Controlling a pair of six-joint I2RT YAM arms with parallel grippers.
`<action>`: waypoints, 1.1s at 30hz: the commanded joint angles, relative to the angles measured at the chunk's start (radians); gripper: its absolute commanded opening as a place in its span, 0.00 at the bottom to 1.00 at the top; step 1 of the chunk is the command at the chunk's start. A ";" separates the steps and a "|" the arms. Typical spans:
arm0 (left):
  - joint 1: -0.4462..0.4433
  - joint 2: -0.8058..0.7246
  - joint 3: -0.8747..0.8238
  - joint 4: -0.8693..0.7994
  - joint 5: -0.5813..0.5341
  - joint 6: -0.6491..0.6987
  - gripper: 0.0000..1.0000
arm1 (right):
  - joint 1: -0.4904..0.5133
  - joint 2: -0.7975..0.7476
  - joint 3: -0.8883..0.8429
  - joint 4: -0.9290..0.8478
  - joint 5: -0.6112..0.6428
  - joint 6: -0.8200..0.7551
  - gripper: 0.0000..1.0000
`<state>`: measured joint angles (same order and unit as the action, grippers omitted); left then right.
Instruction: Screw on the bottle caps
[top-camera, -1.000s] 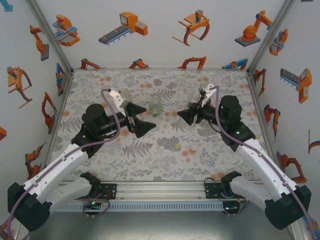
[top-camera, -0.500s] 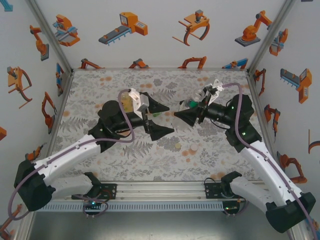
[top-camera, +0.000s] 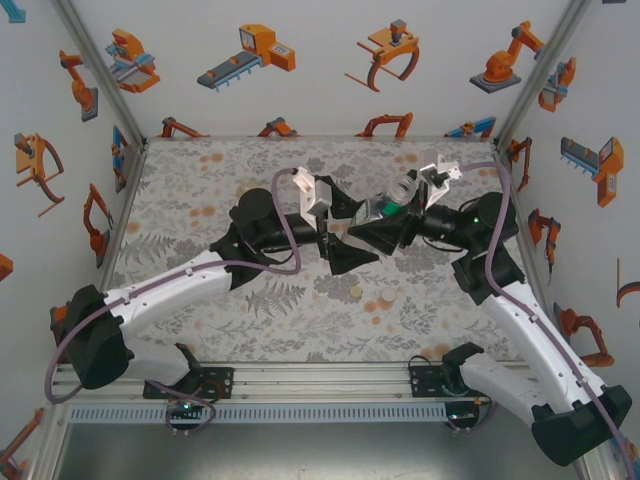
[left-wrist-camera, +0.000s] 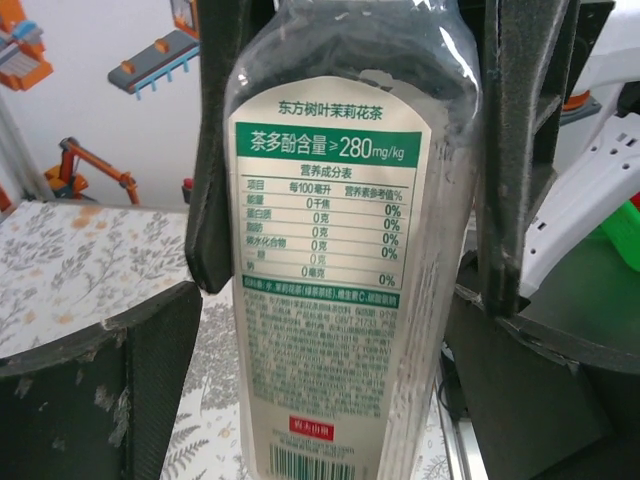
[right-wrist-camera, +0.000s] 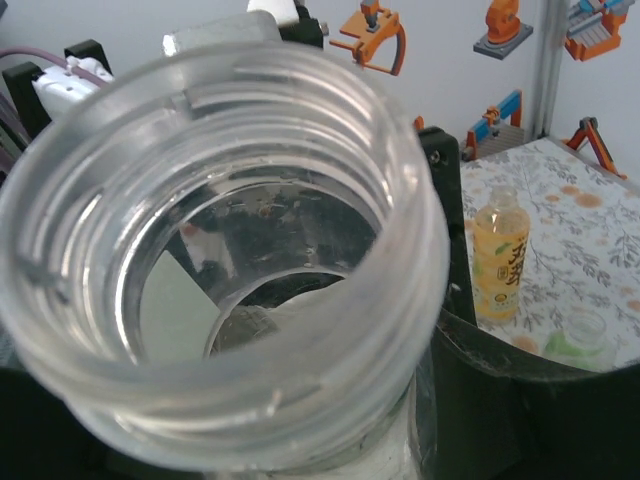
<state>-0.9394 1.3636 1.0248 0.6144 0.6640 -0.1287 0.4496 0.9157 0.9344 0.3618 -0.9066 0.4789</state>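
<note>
The patterned grey floral worktop (top-camera: 200, 180) had open room left and far, but it ended at the sticker-covered side walls (top-camera: 60, 120) and at the metal rail (top-camera: 320, 380) along the near edge. Both arms had crowded into the middle, so a wide swing of either elbow risked a wall or the other arm. The slim clear plastic bottle with the green-and-white label (left-wrist-camera: 335, 250) was uncapped. The right hand (top-camera: 378, 228) had it clenched by the upper body and, as far as I could judge, off the worktop and over its centre. The left hand (top-camera: 340, 232) stood released, its fingers (left-wrist-camera: 100, 390) straddling the lower body, with a sliver of floor showing on one side. My main worry was that closing it off-centre, against the other grip, would dent or twist the thin wall. I also judged that if the right hand let go before the left had bitten, the bottle would drop. From the right wrist I could see the amber-yellow plastic bottle with the yellow label (right-wrist-camera: 500, 255) and, near it, the short green-tinted bottle (right-wrist-camera: 580, 335) standing on the worktop. A careless retreat could knock either one over. The small yellow-green round cap (top-camera: 355, 291) and the small white round cap (top-camera: 387, 296) lay close together nearer the rail. They were well apart from the hands, and easily flicked off by a low sweep.
</note>
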 joint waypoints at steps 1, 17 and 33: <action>-0.013 0.023 0.051 0.064 0.079 -0.015 0.93 | 0.006 -0.016 0.033 0.078 -0.043 0.049 0.40; -0.033 0.072 0.081 0.094 0.126 -0.041 0.71 | 0.006 -0.029 0.018 0.114 -0.056 0.079 0.39; -0.035 0.073 0.070 0.108 0.103 -0.042 0.53 | 0.006 -0.045 0.005 0.112 -0.033 0.074 0.39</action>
<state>-0.9684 1.4258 1.0744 0.6895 0.7784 -0.1722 0.4484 0.8951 0.9344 0.4175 -0.9455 0.5243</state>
